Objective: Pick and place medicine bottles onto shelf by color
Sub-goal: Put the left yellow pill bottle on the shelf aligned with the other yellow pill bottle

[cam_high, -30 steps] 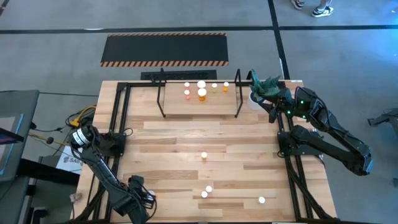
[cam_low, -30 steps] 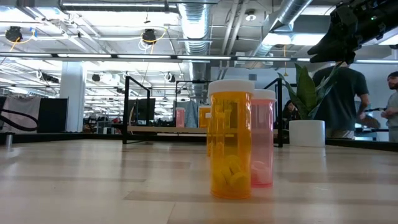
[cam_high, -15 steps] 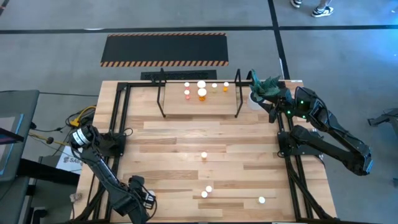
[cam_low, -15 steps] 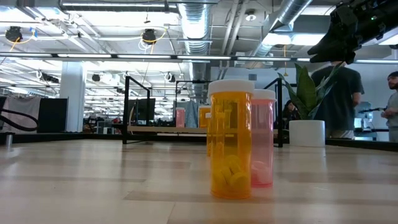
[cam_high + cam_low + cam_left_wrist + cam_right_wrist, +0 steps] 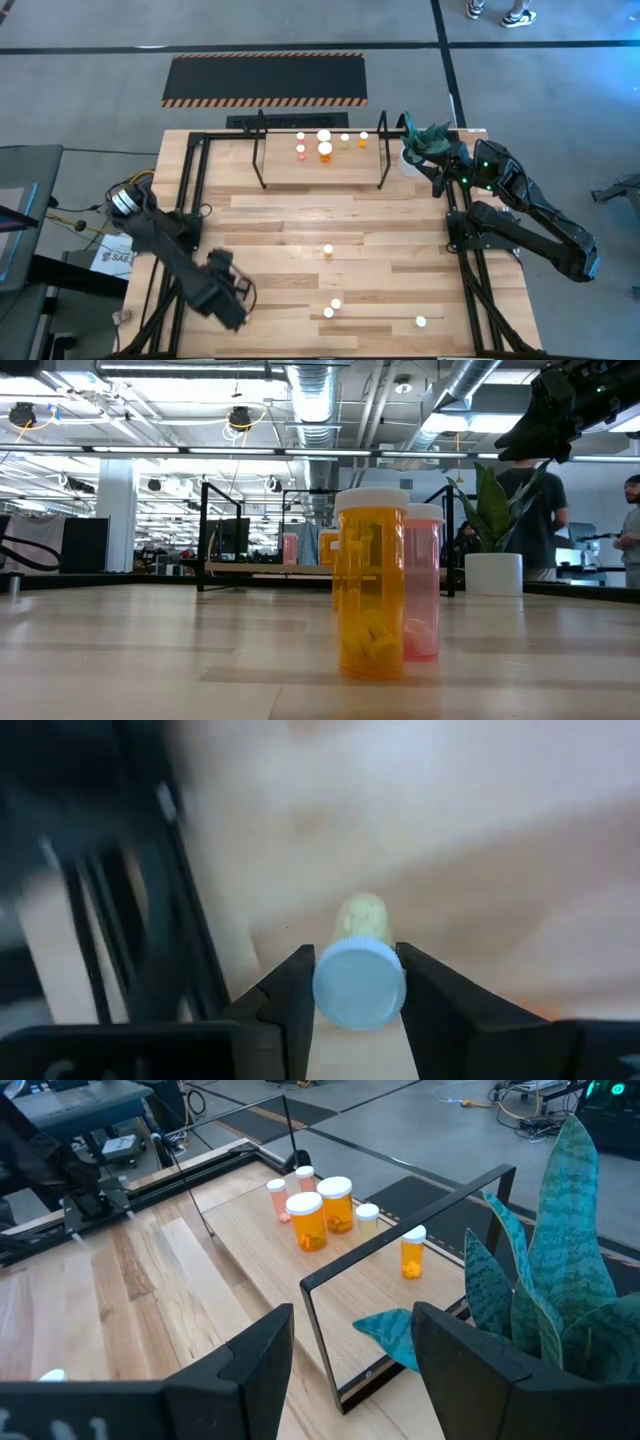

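The pale yellow medicine bottle [image 5: 360, 975] sits clamped by its white cap between the fingers of your left gripper [image 5: 352, 995] above the table's near-left edge, so a shallow cap-only hold may let it slip during transfer to the shelf [image 5: 320, 170], while your right gripper [image 5: 350, 1370] waits open beside the plant [image 5: 428, 138].

Wood table [image 5: 300, 230] — black frame at its far edge holds the shelf [image 5: 320, 165], with six bottles [image 5: 325, 150] standing on the board. White plant pot [image 5: 410, 160] just right of the shelf. Five more bottles [image 5: 328, 250] on the table, well nearer than the shelf.
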{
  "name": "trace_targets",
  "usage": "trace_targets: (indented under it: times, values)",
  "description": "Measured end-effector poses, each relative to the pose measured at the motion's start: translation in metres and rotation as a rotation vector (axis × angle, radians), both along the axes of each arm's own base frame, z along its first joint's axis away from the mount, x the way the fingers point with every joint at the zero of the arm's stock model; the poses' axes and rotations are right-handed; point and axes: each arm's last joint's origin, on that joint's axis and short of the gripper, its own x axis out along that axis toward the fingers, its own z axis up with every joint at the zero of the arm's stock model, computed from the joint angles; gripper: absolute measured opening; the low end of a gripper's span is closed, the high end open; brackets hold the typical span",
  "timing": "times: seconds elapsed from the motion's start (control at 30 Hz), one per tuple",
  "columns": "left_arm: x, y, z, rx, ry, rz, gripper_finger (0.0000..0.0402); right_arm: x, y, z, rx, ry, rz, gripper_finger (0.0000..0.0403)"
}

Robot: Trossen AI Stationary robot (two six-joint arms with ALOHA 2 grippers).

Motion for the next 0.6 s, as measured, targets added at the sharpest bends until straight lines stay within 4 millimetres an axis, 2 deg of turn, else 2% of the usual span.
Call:
trace_targets:
  times: [0.17, 0.27, 0.4, 0.6]
  values:
    - [0.014, 0.053, 0.034, 0.069, -0.129, -0.057, 0.0110, 0.000, 0.000, 0.000, 0.000, 0.000, 0.000, 0.0226]
    - [0.029, 0.088, 0.047, 0.067, -0.194, -0.110, 0.0110, 0.000, 0.000, 0.000, 0.000, 0.000, 0.000, 0.0226]
    - [0.059, 0.132, 0.053, 0.032, -0.306, -0.208, 0.0110, 0.000, 0.000, 0.000, 0.000, 0.000, 0.000, 0.0226]
    - [0.110, 0.192, 0.058, 0.064, -0.593, -0.337, 0.0110, 0.000, 0.000, 0.000, 0.000, 0.000, 0.000, 0.0226]
